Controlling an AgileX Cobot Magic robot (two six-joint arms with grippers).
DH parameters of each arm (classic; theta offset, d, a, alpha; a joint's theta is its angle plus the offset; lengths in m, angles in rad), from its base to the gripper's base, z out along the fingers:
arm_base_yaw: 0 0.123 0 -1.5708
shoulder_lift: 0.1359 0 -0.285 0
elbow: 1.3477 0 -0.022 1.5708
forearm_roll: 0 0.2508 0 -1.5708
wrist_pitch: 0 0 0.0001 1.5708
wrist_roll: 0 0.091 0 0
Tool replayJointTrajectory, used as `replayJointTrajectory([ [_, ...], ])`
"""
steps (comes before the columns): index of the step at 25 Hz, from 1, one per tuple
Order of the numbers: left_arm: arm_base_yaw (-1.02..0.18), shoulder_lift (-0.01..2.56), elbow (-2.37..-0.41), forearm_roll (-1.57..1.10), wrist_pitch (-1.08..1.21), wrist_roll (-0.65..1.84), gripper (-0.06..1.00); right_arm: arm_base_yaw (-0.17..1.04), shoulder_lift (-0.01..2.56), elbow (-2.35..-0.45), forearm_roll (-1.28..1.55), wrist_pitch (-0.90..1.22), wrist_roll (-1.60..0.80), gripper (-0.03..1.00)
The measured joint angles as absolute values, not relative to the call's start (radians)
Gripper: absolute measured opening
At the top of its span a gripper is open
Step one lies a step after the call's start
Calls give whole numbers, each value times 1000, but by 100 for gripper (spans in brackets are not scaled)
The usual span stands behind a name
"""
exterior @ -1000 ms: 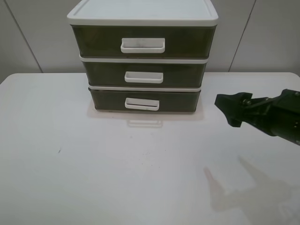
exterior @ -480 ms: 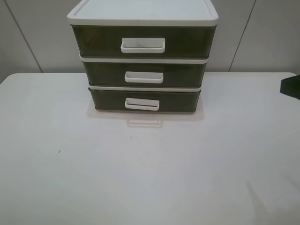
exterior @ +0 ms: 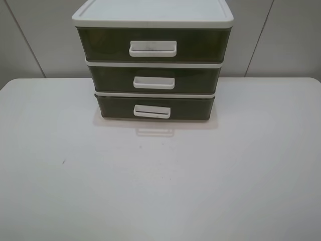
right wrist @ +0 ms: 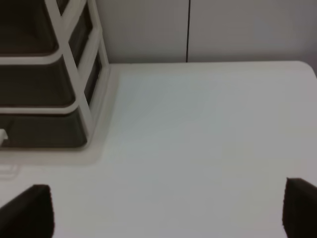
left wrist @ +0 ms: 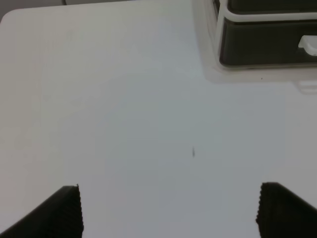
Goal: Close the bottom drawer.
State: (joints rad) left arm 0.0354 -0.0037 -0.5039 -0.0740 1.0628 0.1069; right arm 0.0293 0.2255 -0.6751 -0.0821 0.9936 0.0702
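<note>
Item: smoky olive-brown translucent plastic bottom drawer (exterior: 155,107), lowest tier of the white-framed unit (exterior: 153,15), far centre of the white worktop (exterior: 160,191); appears shut. Light, slick; you push beside its white loop handle (exterior: 152,111). Left pincer (left wrist: 168,210) and right pincer (right wrist: 168,210) gape wide (holding nothing).

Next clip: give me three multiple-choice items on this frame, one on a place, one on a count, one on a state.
1. Where does the drawer unit stand on the table?
A. far edge, middle
B. near left corner
C. near right corner

2. How many drawers does it have?
A. two
B. three
C. four

3. The bottom drawer is:
A. pulled fully out
B. removed
C. pushed in

Key: 1 A, it stands against the wall side; 2 B, three handles are stacked; 3 C, its front sits about flush with the frame.
</note>
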Motion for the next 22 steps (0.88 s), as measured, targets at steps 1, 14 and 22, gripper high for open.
replayJointTrajectory([
  [1,35,-4,-504,-74,1063,107,72,29,190,-675,-83,998,71,81],
  [14,35,-4,-504,-74,1063,107,72,29,71,-593,0,1005,72,81],
  [22,35,-4,-504,-74,1063,107,72,29,71,-518,0,1054,73,81],
])
